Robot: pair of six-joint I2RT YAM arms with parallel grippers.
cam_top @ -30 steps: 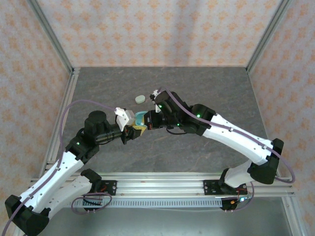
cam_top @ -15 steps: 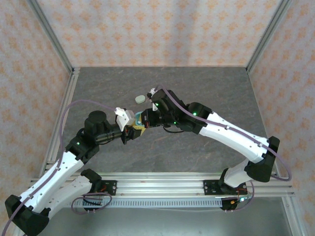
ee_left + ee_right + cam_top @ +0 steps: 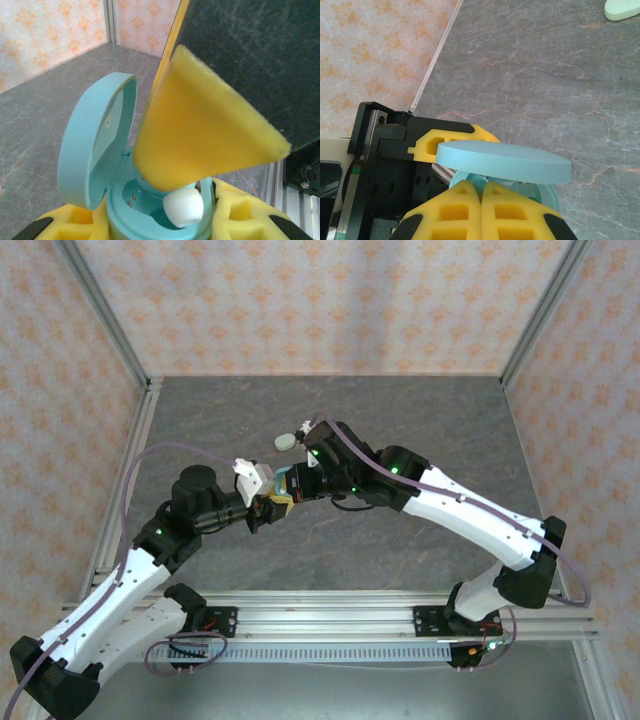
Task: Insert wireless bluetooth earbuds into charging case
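- Left claw (image 3: 160,231) — pinching the case (image 3: 150,222) by its base between both yellow pads. The case mouth faces the right claw.
- Right claw (image 3: 481,200) — pads pressed together with no gap showing along the seam. Its tip reaches into the case mouth.
- Bud (image 3: 183,207) — directly under the right claw's tip, in the case on the side away from the lid. I cannot tell whether tip and bud touch. The bud looks rounded, and I can make out no long axis.
- Lid (image 3: 97,145) — swung open and upright, just beside the right claw.
- Case contents: one bud. The well nearer the lid looks bare, with small contact pins showing.
- My judgement: the bud is not yet fully seated. The coming move is a short push along the right claw's own axis, and the right arm is the nearer one.
- Risk: the bud may tip out of its well, or the claw may foul the lid.
- A pale oval piece (image 3: 285,441) lies on the table (image 3: 430,420), beyond both claws.
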